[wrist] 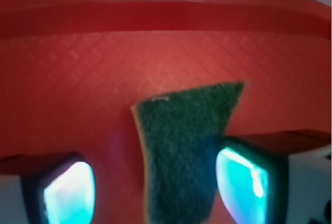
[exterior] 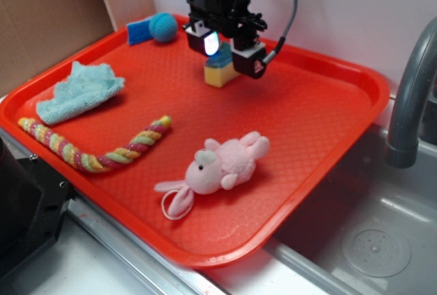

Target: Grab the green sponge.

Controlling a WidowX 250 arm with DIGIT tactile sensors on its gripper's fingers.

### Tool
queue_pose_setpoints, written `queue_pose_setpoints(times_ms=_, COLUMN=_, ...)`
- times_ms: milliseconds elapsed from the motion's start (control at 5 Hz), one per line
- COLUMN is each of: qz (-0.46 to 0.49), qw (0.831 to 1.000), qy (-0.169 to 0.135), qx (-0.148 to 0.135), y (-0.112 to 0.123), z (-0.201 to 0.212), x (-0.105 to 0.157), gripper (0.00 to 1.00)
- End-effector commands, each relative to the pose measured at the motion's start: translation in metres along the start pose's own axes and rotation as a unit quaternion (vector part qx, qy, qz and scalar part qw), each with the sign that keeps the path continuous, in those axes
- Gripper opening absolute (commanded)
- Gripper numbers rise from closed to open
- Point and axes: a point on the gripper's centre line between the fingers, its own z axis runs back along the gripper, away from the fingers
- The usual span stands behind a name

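Sponge, green (wrist: 182, 151): light, soft, compressible foam; grip yellow flanks. Gripper (wrist: 155, 193) spread, pads at 3 and 9 o'clock.

- Legible text, labels, brands, numbers, signs: none in either view.
- Textured red plastic tray (exterior: 328, 124): embossed weave pattern only, no lettering.
- Yellow foam sponge with dark green scouring top (wrist: 187, 146): plain surface, no print or brand mark.
- Pink plush toy (exterior: 222, 165): no readable tag.
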Motion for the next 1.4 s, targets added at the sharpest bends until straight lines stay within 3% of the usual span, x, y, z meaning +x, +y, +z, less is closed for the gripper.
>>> queue_pose_setpoints(times_ms=0, qz=0.026, qw=1.000, qy=-0.010, qx=-0.002, y=0.009, z=0.005, x=0.016, gripper=0.00)
queue_pose_setpoints(times_ms=200, qz=0.054, qw=0.999, qy=-0.002, qx=-0.003, y=0.019, z=0.004, x=0.015, gripper=0.00)
queue_pose_setpoints(times_ms=400, qz=0.089, qw=0.996, qy=-0.016, qx=-0.001, y=0.024, z=0.032, x=-0.018, gripper=0.00)
queue_pose_setpoints(times_ms=800, qz=0.128, qw=0.990, qy=-0.051, qx=-0.028, y=0.026, z=0.079, x=-0.099, gripper=0.00)
queue_pose_setpoints(times_ms=1000, qz=0.119, qw=0.990, qy=-0.067, qx=-0.027, y=0.035, z=0.092, x=-0.106, gripper=0.00)
queue_pose_setpoints(times_ms=1200, qz=0.109, qw=0.992, qy=-0.053, qx=-0.027, y=0.045, z=0.106, x=-0.094, gripper=0.00)
